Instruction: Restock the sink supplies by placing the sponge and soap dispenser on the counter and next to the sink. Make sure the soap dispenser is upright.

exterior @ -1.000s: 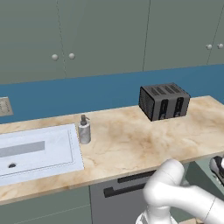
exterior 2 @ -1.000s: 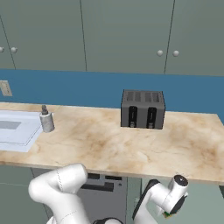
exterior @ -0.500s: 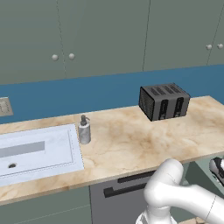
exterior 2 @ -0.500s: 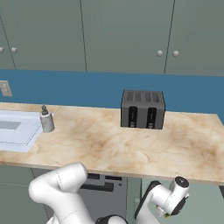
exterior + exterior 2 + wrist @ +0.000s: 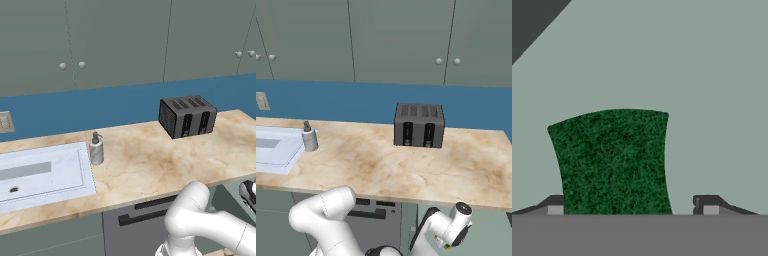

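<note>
The sponge (image 5: 614,160) shows its dark green top on a flat grey-green surface, straight ahead of my gripper (image 5: 632,207). My jaws stand open around its near end: the left fingertip (image 5: 555,205) is at the sponge's edge and the right fingertip (image 5: 709,205) is a little apart from it. My hand (image 5: 458,227) hangs low, below the counter's front edge at the right. The soap dispenser (image 5: 96,150) stands upright on the counter (image 5: 150,160), just right of the sink (image 5: 87,172).
A dark toaster (image 5: 187,116) stands at the back of the counter towards the right. Grey-green cabinet fronts and a dark drawer handle (image 5: 145,212) lie under the counter beside my arm. Wall cabinets hang above a blue backsplash.
</note>
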Robot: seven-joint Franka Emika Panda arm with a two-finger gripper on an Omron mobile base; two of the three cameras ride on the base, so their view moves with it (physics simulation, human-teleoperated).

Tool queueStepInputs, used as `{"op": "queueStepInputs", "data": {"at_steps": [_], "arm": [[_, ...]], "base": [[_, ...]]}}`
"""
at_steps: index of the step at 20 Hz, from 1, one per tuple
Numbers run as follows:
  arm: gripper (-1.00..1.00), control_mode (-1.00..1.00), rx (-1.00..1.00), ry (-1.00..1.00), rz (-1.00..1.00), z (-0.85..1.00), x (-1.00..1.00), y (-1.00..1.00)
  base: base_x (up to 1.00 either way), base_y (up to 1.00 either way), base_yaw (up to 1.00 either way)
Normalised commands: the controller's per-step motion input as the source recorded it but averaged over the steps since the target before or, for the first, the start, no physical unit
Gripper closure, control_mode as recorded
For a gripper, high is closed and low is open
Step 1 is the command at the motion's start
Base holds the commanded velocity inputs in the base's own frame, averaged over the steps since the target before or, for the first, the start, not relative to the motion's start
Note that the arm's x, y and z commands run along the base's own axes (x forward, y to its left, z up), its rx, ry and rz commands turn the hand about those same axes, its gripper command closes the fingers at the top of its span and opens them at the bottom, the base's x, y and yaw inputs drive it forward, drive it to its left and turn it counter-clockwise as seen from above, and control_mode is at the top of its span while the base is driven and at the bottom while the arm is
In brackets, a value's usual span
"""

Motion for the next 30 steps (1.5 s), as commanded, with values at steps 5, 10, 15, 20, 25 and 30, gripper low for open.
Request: {"op": "queueStepInputs", "data": {"at_steps": [5, 10, 15, 20, 25, 30], "arm": [[1.00, -1.00, 0.01, 0.03, 0.04, -0.42, -0.14, 0.06], [1.00, -1.00, 0.04, 0.00, 0.00, 0.07, -0.63, 0.00], [1.00, -1.00, 0.00, -0.03, 0.00, 0.75, -0.49, 0.00], [1.00, -1.00, 0.00, 0.00, 0.00, 1.00, 0.00, 0.00], [1.00, -1.00, 0.00, 0.00, 0.00, 1.00, -0.06, -0.04], [1.00, -1.00, 0.02, 0.00, 0.00, 0.85, -0.02, 0.00]], "base": [[0.00, 0.00, 0.00], [0.00, 0.00, 0.00], [0.00, 0.00, 0.00], [0.00, 0.00, 0.00], [0.00, 0.00, 0.00], [0.00, 0.00, 0.00]]}}
